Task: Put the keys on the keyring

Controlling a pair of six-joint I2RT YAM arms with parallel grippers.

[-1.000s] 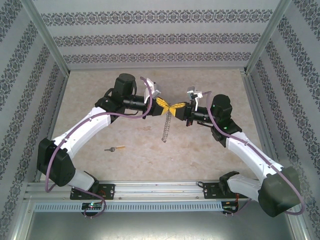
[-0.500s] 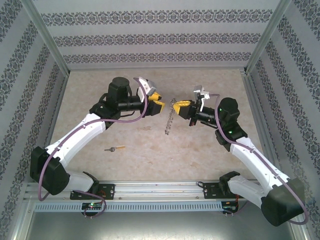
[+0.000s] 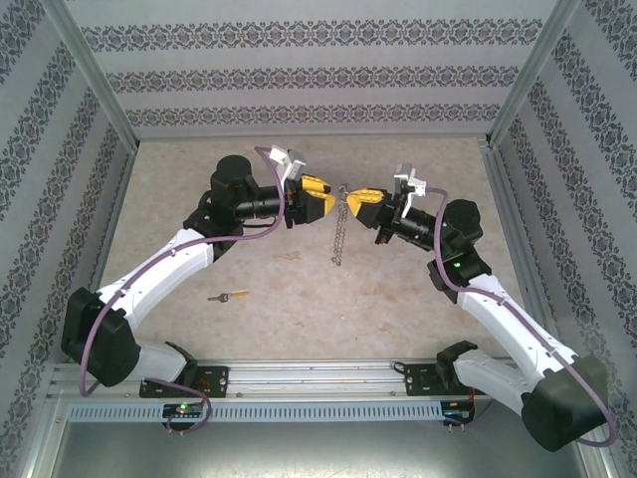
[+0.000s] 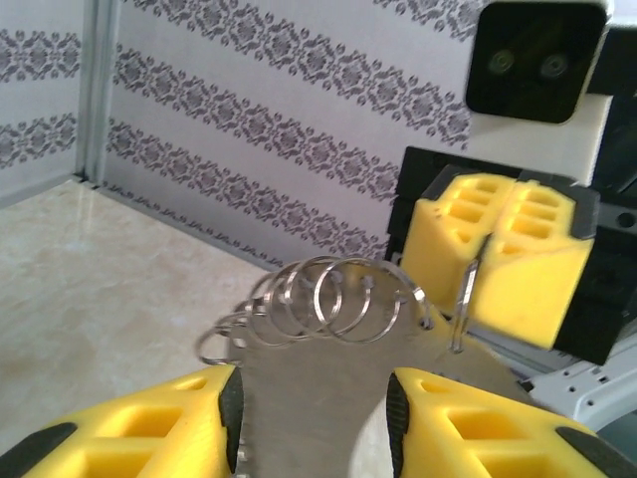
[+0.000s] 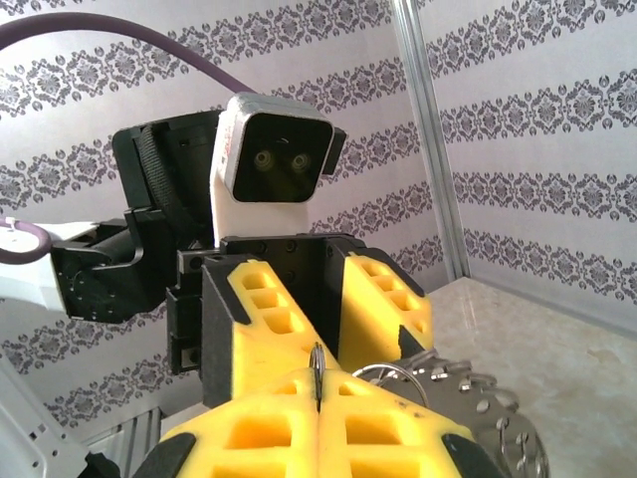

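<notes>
The keyring (image 3: 339, 227) is a thin grey metal strip strung with several wire loops. It hangs down from my right gripper (image 3: 349, 194), which is shut on one loop (image 5: 317, 381). My left gripper (image 3: 324, 201) faces it from the left, a short way off. In the left wrist view the left gripper (image 4: 314, 390) is open, and the keyring (image 4: 320, 304) and its strip show in the gap between the yellow fingers; I cannot tell if they touch. The right gripper's fingers (image 4: 503, 261) are just beyond. One small key (image 3: 231, 296) with a brass shaft lies on the table, front left.
The beige table (image 3: 398, 299) is walled by patterned panels with metal posts (image 3: 95, 90). An aluminium rail (image 3: 318, 376) runs along the near edge at the arm bases. Purple cables loop off both arms.
The two grippers were pressed tip to tip, then parted as the left one opened. Both have since moved toward the far wall. The keyring stays hanging from the right gripper.
</notes>
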